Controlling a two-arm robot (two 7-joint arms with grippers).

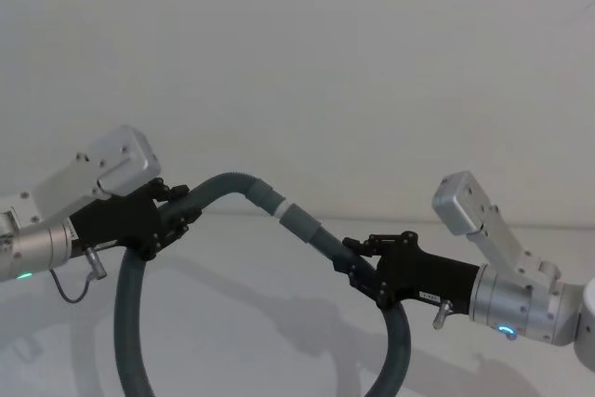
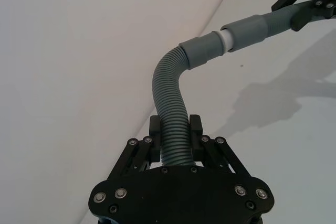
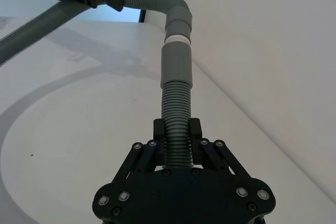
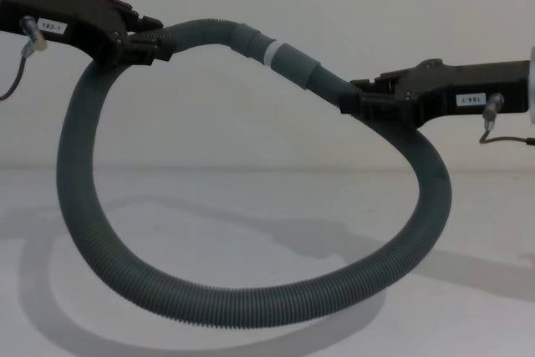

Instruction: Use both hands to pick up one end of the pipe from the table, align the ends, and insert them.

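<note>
The pipe (image 4: pixel 251 303) is a dark grey corrugated loop that hangs from both grippers, its lowest curve above the table (image 4: pixel 485 307). My left gripper (image 1: pixel 172 211) is shut on the corrugated part just behind one grey cuff (image 1: pixel 265 197). My right gripper (image 1: pixel 358 262) is shut on the hose behind the other cuff (image 1: pixel 302 220). The two ends meet in the air between the grippers, in line, with a narrow white band (image 4: pixel 269 52) of the spigot showing between the cuffs. In the left wrist view the gripper (image 2: pixel 175 127) clamps the hose; the right wrist view shows the right gripper (image 3: pixel 177 129) doing the same.
A plain white wall stands behind the table (image 1: pixel 279 323). A thin black cable (image 1: pixel 70 290) loops under the left arm. The hose loop casts shadows on the table surface beneath it.
</note>
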